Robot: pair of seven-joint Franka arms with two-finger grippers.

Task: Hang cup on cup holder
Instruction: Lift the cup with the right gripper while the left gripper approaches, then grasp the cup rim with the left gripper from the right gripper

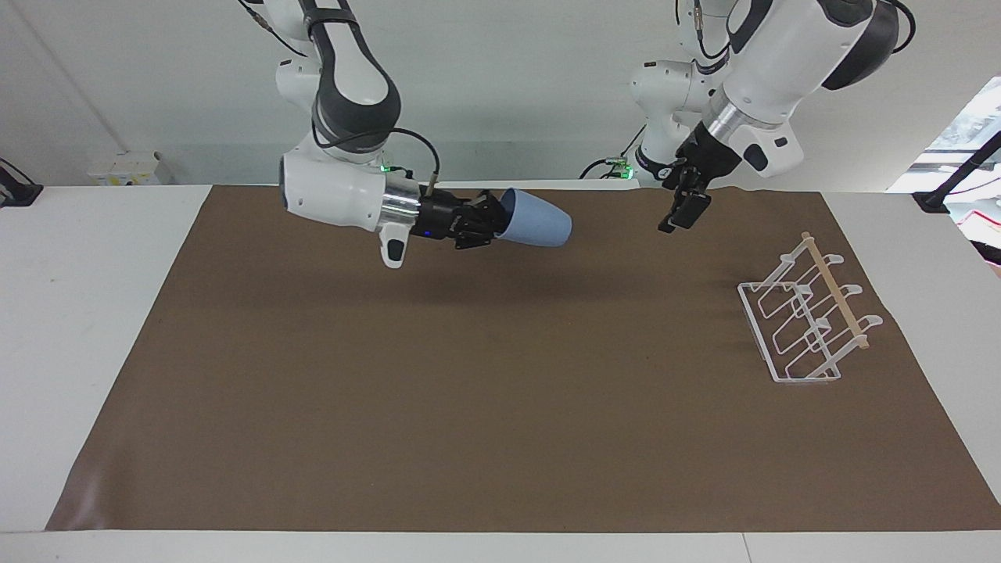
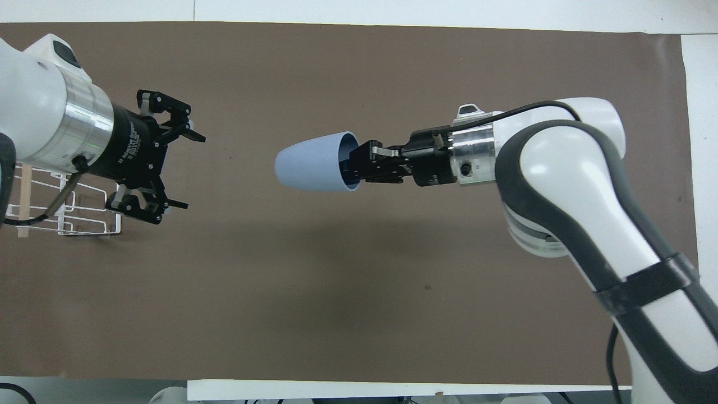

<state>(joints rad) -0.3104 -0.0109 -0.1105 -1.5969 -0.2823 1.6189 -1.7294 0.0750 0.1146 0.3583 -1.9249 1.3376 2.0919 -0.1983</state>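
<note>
Both grippers are up in the air about midway between the front and back edges of the brown mat (image 1: 469, 391). The right gripper (image 1: 494, 221) pinches the rim of the cup (image 1: 536, 222), one finger inside the mouth, and holds it on its side with the closed bottom pointing toward the left arm's end of the table. The left gripper (image 1: 679, 213) hangs over the mat with its fingers (image 2: 190, 136) spread and nothing between them, facing the cup's bottom with a clear gap between the two. About as far from the robots as the grippers, at the left arm's end of the mat, the cup holder (image 1: 805, 320) stands on its base frame with every prong bare. So the pick-up is done and the cup is roughly midway along the table. What looks to be left is a handover to the left gripper, or a longer carry, and then the hanging itself.
</note>
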